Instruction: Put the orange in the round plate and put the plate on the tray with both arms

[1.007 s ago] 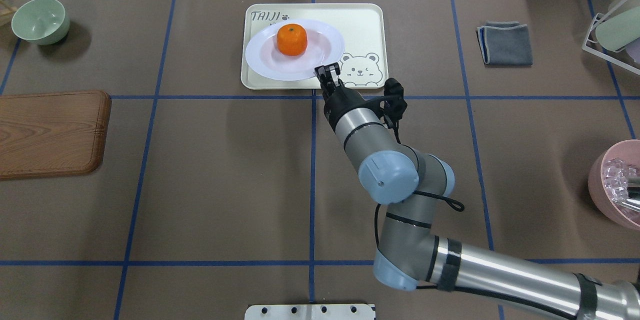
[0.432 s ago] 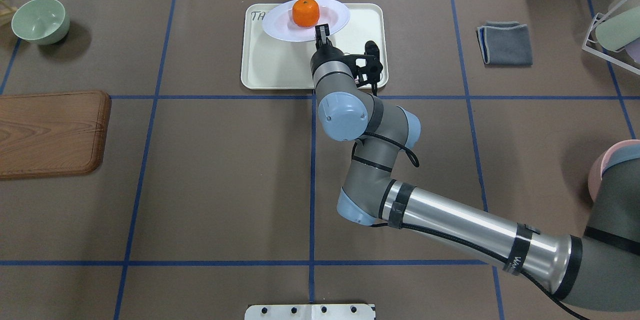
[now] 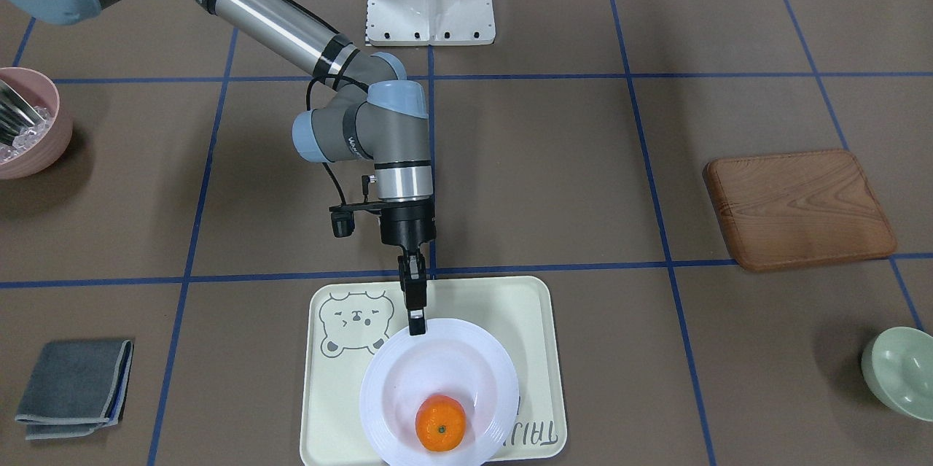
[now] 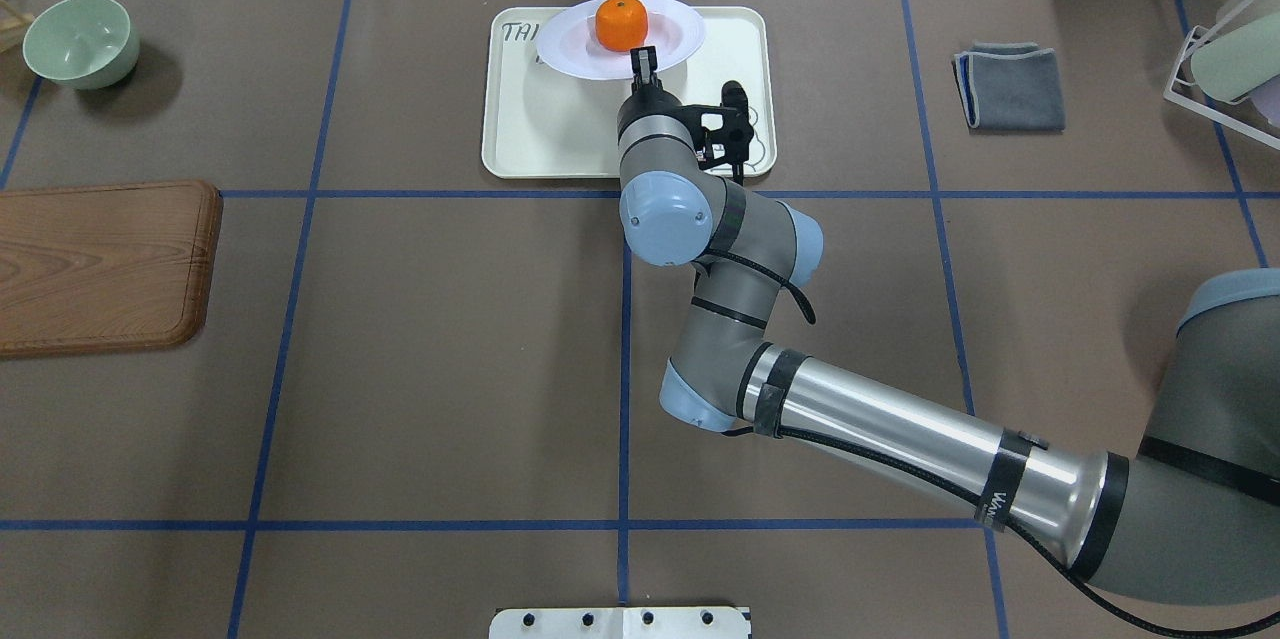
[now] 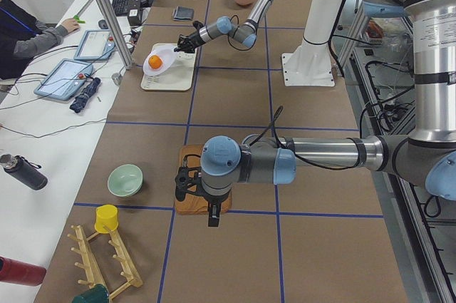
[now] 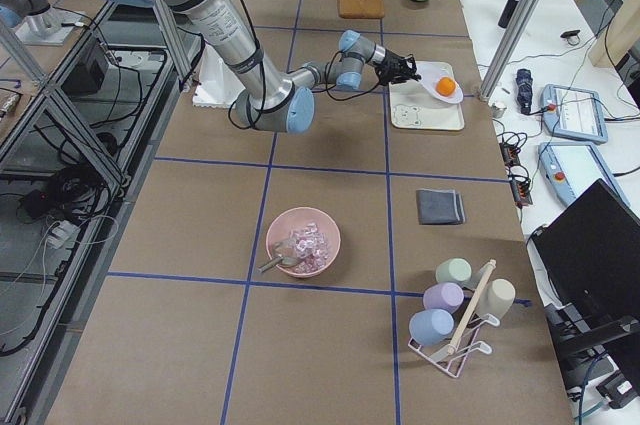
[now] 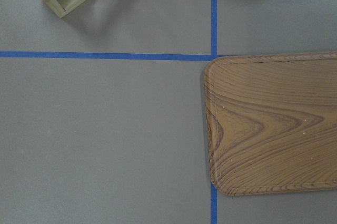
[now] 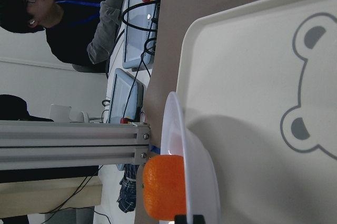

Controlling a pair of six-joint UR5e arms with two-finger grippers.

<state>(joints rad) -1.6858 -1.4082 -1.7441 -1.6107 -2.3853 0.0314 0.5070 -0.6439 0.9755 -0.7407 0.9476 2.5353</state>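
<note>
Since 1 second ago, the glossy white round plate (image 4: 572, 54) has been lifted off the middle of the large pale cream rectangular bear-print tray (image 4: 540, 134) and carried outward, away from the robot. In the last 0.4 seconds it has been shifted only slightly sideways. The right gripper (image 4: 644, 62) is seen clamped on the plate's nearest rim, and the small bright-orange mandarin (image 4: 621, 24) lies in the dish just beyond the fingertips. The orange step is therefore judged done. The plate, however, is held in the air with its far part overhanging the tray's outer edge, so it is judged that it must be drawn back towards the wrist and set down. Height cannot be read from the overhead view. In the right wrist view the plate is shown edge-on, tilted and clear of the tray, with a shadow cast beneath it. The left gripper (image 5: 213, 215) is shown only in the left side view, hanging by the brown wooden board (image 7: 274, 124), well apart from the plate. Whether its fingers are apart or together cannot be told.
</note>
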